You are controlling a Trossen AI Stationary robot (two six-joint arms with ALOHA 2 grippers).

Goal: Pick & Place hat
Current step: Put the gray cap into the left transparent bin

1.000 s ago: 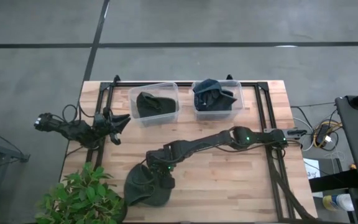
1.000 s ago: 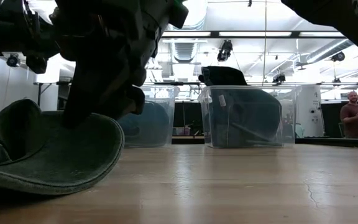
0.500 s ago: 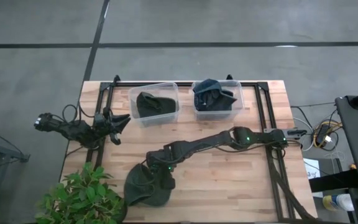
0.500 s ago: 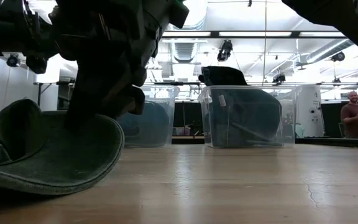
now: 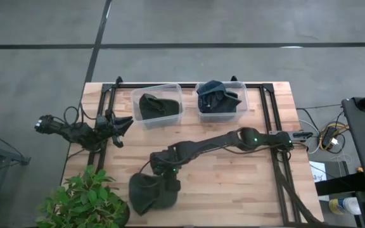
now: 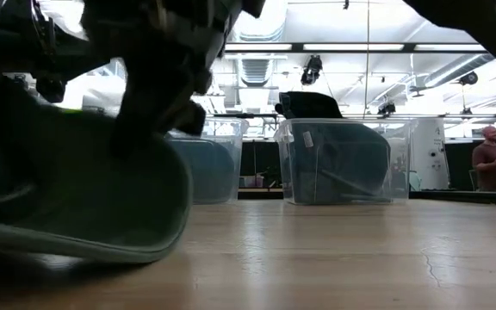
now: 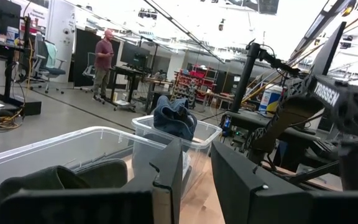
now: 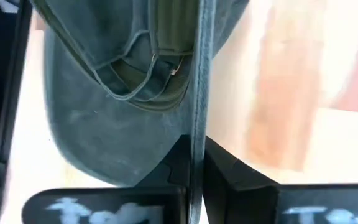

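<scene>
A dark green cap, the hat (image 5: 148,194), is near the table's front left, next to a plant; in the right wrist view its hollow inside and strap (image 8: 135,74) show. My right gripper (image 5: 167,180) stands over the hat's right side, shut on its brim, and fills the upper left of the low view (image 6: 158,95). My left gripper (image 5: 121,123) waits open at the table's left edge, beside the left bin, with nothing between its fingers (image 7: 194,180). My right gripper pinches the edge of the hat's brim (image 8: 196,127) between its two fingers, coming down from above. The brim stands on edge between the fingertips. The hat is tipped up on that side, and its lower edge (image 6: 76,251) is just clear of the table.
Two clear bins stand at the back: the left one (image 5: 158,105) holds a dark green hat, the right one (image 5: 220,99) a dark blue one. A potted plant (image 5: 84,201) crowds the front left corner. Black frame rails (image 5: 277,158) run along the table's sides. A person (image 6: 492,165) stands far off.
My right gripper has shut on the hat's brim. The hat's right side has been drawn in and tipped upward, so the hat looks taller in the low view; its lower edge has risen just off the table.
</scene>
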